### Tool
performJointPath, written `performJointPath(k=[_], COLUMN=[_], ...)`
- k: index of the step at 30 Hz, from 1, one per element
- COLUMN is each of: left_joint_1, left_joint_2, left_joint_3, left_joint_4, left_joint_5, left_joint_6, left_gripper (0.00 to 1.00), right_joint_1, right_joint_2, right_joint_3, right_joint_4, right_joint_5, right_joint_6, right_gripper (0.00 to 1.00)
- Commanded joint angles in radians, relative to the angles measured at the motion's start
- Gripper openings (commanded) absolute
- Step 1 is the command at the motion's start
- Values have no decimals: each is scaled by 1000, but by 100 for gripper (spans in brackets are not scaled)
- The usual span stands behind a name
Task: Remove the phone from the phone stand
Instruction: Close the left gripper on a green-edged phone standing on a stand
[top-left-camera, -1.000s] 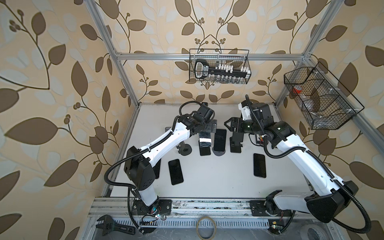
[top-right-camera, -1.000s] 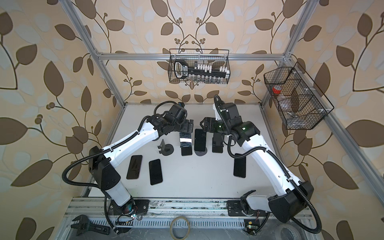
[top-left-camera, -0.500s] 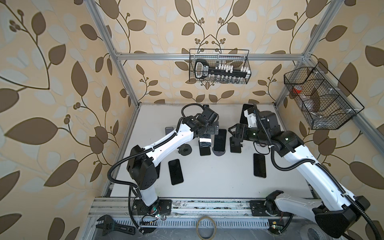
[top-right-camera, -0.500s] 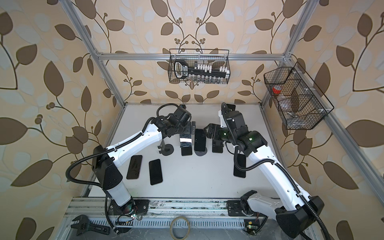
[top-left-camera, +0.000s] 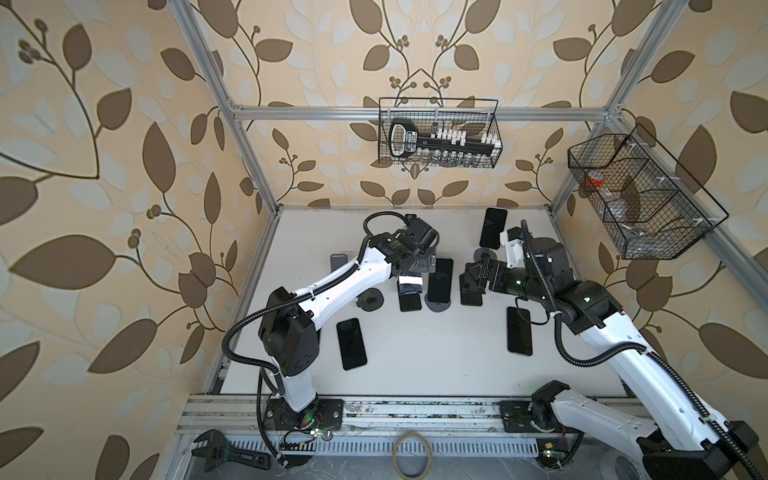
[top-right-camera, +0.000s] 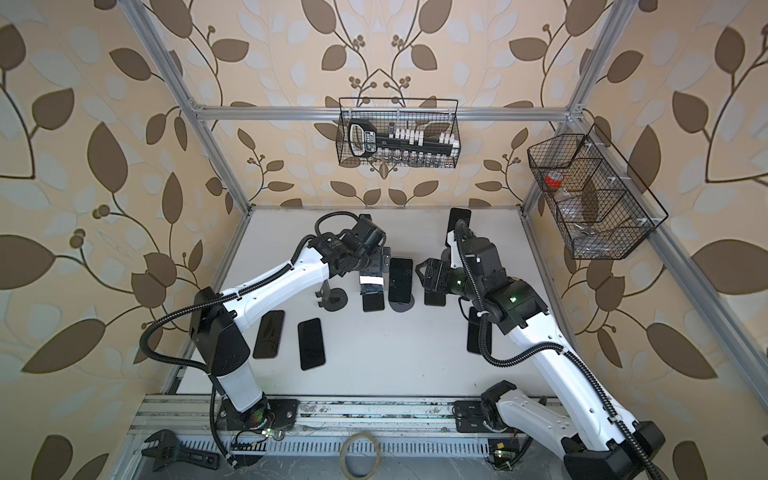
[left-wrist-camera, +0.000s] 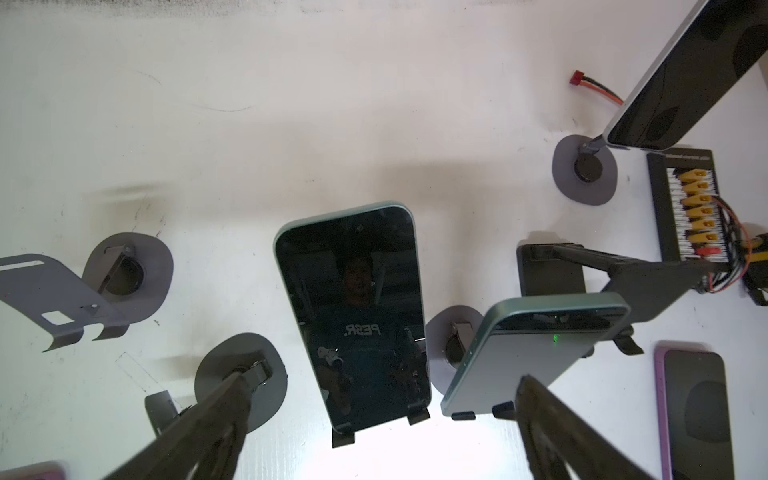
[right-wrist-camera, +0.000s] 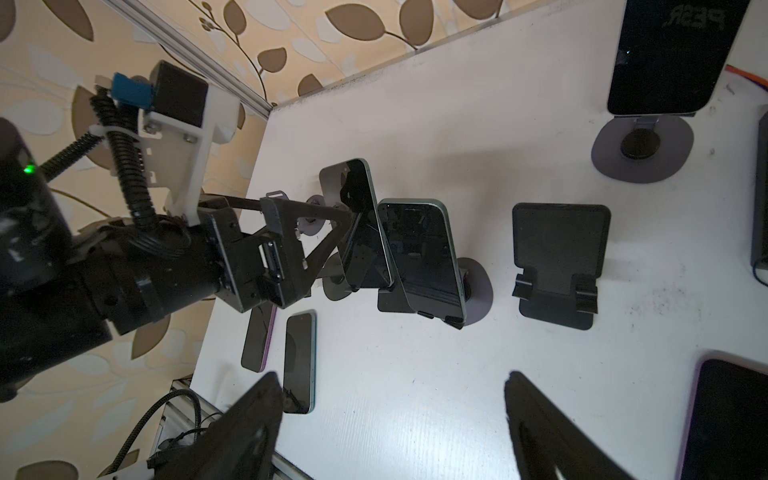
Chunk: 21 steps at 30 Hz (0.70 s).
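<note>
Left gripper (left-wrist-camera: 386, 378) squared on the phone (left-wrist-camera: 353, 316)
Wide astride its edges so I can lift it; right gripper (right-wrist-camera: 388, 386) parted, empty.

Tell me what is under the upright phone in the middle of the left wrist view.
Two black stand hooks hold the phone by its lower edge. The rest of the stand is covered by the phone.
</note>
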Motion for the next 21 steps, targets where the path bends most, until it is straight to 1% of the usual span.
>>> performJointPath(k=[1, 3, 8, 21], left_joint_1=[-3, -3, 2, 30], left_joint_2=[42, 59, 92, 114], left_joint_3=[49, 58, 90, 100], left_joint_4=[-3, 14, 14, 28], left_joint_5=[-64, -59, -52, -77], left_joint_6=[21, 41, 40, -13], left_gripper=[99, 99, 99, 99], right_joint_1=[-2, -2, -1, -2], right_joint_2=[11, 23, 22, 10], right_joint_3=[-12, -7, -7, -12], right_joint_4=[27, 29, 31, 36], right_joint_5=[-16, -27, -21, 4], right_joint_6=[13, 13, 9, 0], right_gripper=[84, 84, 84, 84])
